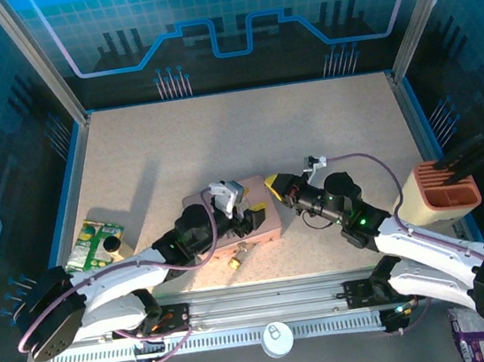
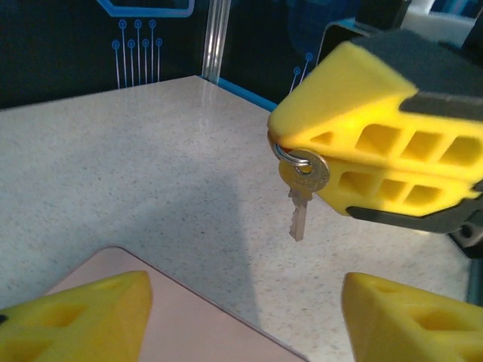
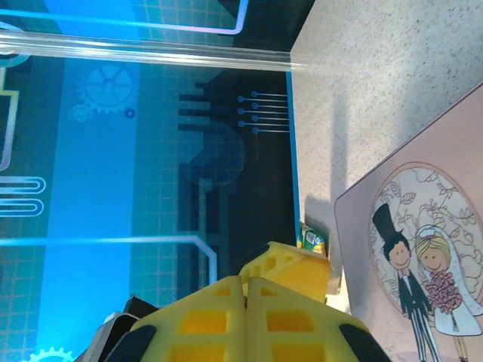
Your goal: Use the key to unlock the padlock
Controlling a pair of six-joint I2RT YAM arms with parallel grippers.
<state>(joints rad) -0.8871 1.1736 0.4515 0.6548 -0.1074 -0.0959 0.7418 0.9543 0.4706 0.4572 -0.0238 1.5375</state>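
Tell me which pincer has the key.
The right pincer: it is shut, with the key hanging blade-down from its tips. The left pincer is open and empty over the pink tin.

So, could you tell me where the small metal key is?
Left wrist view: the small silvery key dangles from the right hand, above the speckled table beside the pink tin.

Small brass-yellow padlock (image 1: 239, 257) was found lying just beside near edge of pink tin (image 1: 269, 219). Silvery key (image 2: 302, 192) on ring was pinched by right gripper (image 2: 281, 147), blade hung straight down, just off tin's far right corner.
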